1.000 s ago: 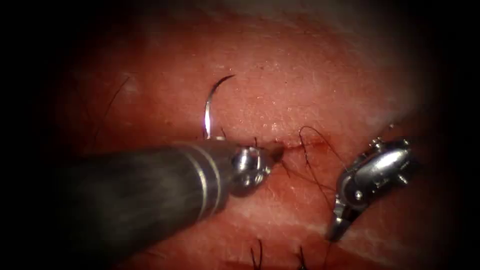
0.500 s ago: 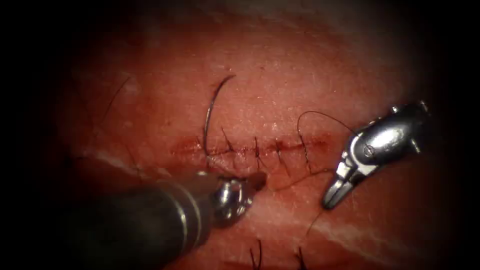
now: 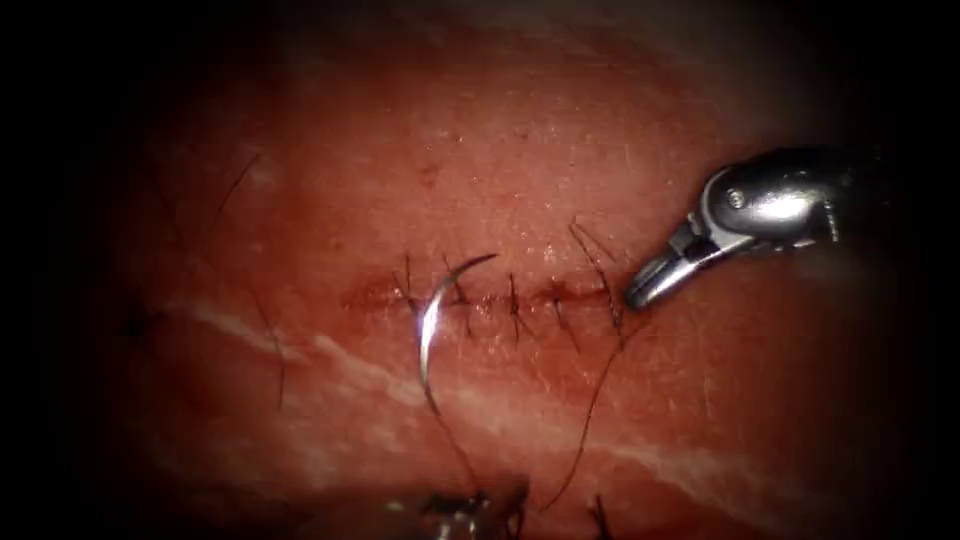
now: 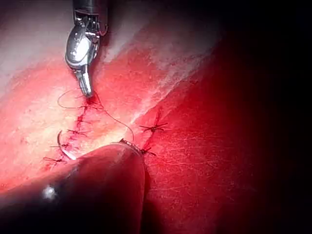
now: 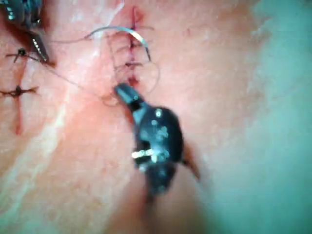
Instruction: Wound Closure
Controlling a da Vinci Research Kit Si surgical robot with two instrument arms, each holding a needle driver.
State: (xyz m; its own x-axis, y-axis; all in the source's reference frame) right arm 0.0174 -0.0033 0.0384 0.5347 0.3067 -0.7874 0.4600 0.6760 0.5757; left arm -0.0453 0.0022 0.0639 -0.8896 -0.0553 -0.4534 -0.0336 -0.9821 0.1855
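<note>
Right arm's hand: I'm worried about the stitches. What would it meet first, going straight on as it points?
Probably the thread and tissue at the cut's right end, just ahead of the right hand; depth is unclear.

Endoscope view dim w/ dark vignette; glare on needle (image 3: 432, 318) (right wrist view blurred)

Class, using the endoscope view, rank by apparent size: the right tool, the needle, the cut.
1. The cut, the longest.
2. The right tool, with its jaws shut.
3. The needle, lying free across the cut.
</note>
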